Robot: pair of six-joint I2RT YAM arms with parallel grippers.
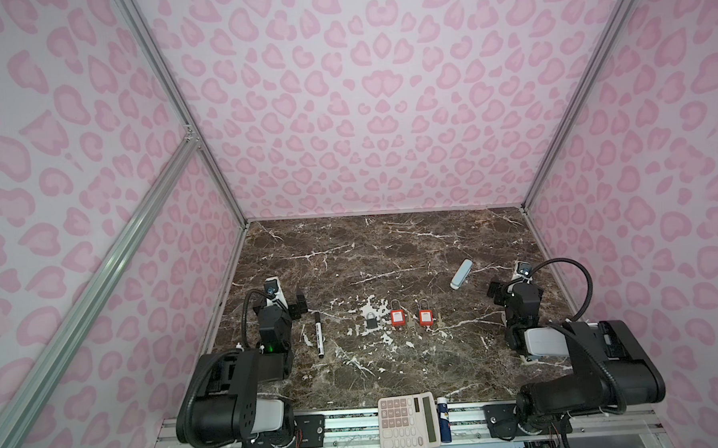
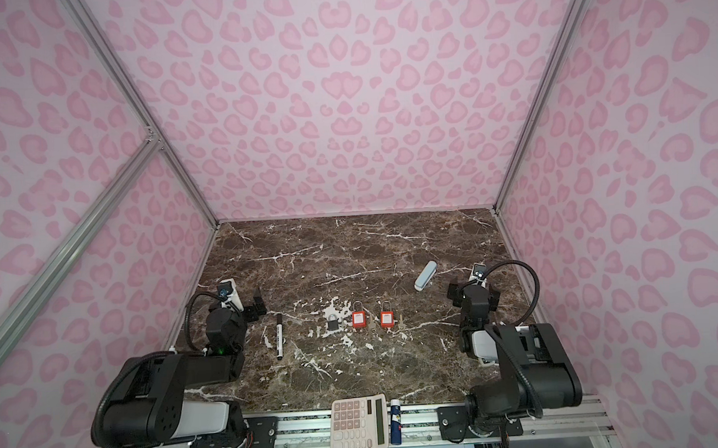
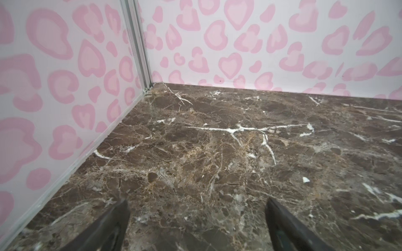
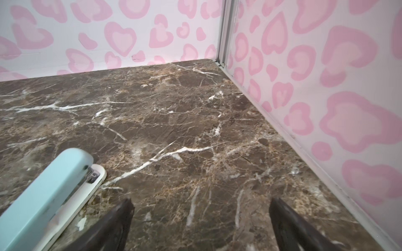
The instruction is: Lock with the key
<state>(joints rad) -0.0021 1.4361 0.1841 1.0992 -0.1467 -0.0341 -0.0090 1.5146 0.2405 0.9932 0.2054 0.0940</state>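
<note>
A glossy brown marble-veined surface (image 1: 392,252) carried a small grey metal padlock (image 1: 371,321) and two boxy red plastic padlocks (image 1: 396,317) (image 1: 425,317) in a row near its middle, with small pale keys (image 1: 438,324) lying just beside the red ones. The left gripper (image 3: 197,201), by the left edge, and the right gripper (image 4: 201,200), by the right edge, both gaped wide and empty.

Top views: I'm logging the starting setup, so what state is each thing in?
left claw, open, empty
right claw, open, empty
silver padlock, lying flat, untouched
middle red padlock, lying flat, untouched
end red padlock, lying flat, untouched
marker, capped, lying flat
stapler, closed
calculator, face up
</note>
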